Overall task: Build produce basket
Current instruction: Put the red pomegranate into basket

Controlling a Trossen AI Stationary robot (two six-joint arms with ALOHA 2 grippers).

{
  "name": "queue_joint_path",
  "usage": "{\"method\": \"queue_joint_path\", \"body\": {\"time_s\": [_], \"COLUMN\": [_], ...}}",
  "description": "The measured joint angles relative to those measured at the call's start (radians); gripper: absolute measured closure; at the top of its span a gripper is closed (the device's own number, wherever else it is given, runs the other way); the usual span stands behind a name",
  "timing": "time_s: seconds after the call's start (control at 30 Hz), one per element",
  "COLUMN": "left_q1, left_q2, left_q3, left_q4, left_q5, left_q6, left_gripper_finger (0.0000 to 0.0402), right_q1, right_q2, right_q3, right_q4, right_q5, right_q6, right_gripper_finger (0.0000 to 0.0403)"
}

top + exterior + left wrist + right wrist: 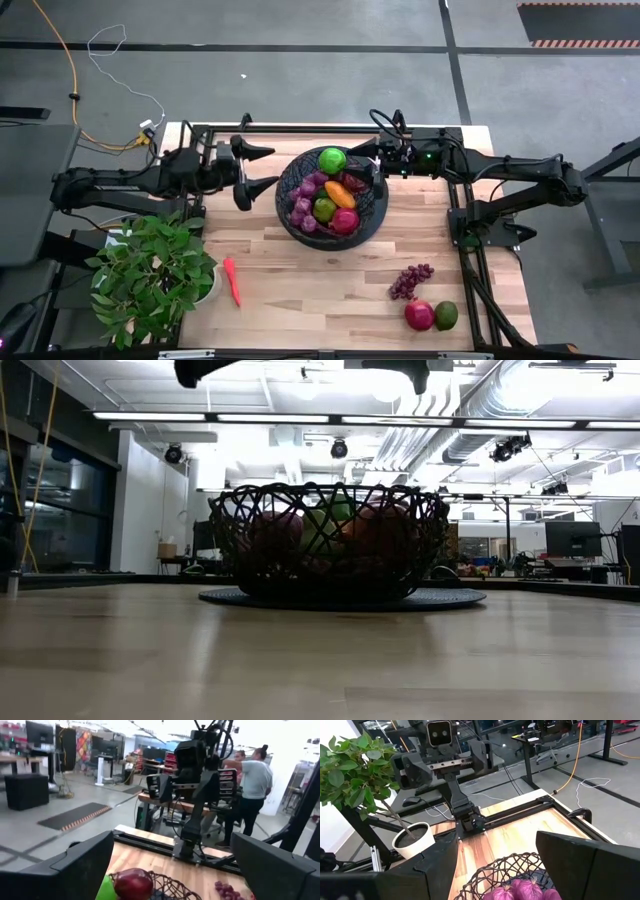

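The black woven mesh basket (368,222) (330,545) sits on a round mat at mid-table. It holds a green round fruit (332,159), an orange mango (340,193), purple onions (304,206) (520,890) and a red fruit (345,221) (132,883). On the bare wood lie a slim red pepper (232,281), a grape bunch (410,281), a red fruit (419,315) and a green fruit (446,316). My left gripper (268,167) (170,845) is open, just left of the basket. My right gripper (362,161) (495,845) is partly shut at the basket's far right rim. Both hang above the table.
A leafy potted plant (150,275) (350,770) stands at the table's near left corner, beside the pepper. Black rails (330,128) frame the table's far edge and sides. Bare wood lies between the basket and the near edge. People (252,780) stand in the room beyond.
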Motion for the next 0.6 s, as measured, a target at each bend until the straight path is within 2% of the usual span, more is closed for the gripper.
{"method": "queue_joint_path", "body": {"time_s": [0.6], "left_q1": [0.000], "left_q2": [0.001], "left_q3": [0.000], "left_q4": [-0.002], "left_q5": [0.001], "left_q6": [0.027], "left_gripper_finger": [0.0013], "right_q1": [0.000], "right_q2": [0.000], "right_q3": [0.000], "right_q4": [-0.001], "right_q5": [-0.001], "right_q6": [-0.001], "right_gripper_finger": [0.0156]}}
